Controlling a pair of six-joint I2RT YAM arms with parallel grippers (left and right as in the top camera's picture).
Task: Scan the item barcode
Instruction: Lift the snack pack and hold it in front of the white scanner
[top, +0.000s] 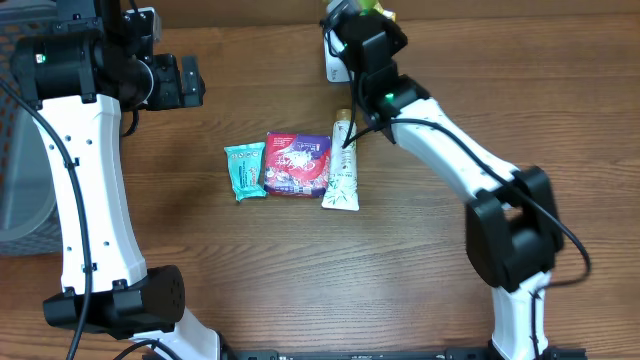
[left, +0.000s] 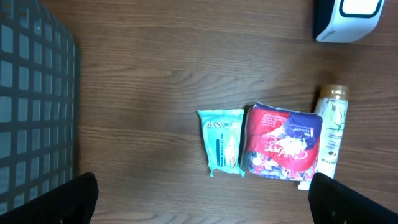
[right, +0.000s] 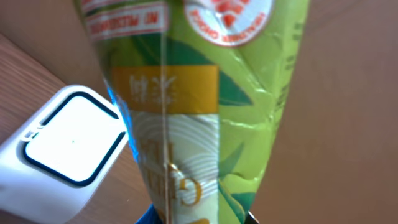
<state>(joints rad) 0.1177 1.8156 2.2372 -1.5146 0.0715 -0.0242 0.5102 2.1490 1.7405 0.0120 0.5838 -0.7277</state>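
The green packet (right: 186, 93), clamped in the right gripper (top: 360, 15), was held over the scanner (right: 68, 140); the left gripper (top: 190, 82) was open. Barcode alignment was judged necessary next.

The green packet (right: 186, 124) carries upside-down print: at 11 o'clock a red-edged strip starting "NO", the rest blurred; near centre two white Chinese characters on orange; at 6 o'clock large gold letters, cut off. White script on the red pouch (left: 281, 149) and small print on the teal packet (left: 222, 143) cannot be read.
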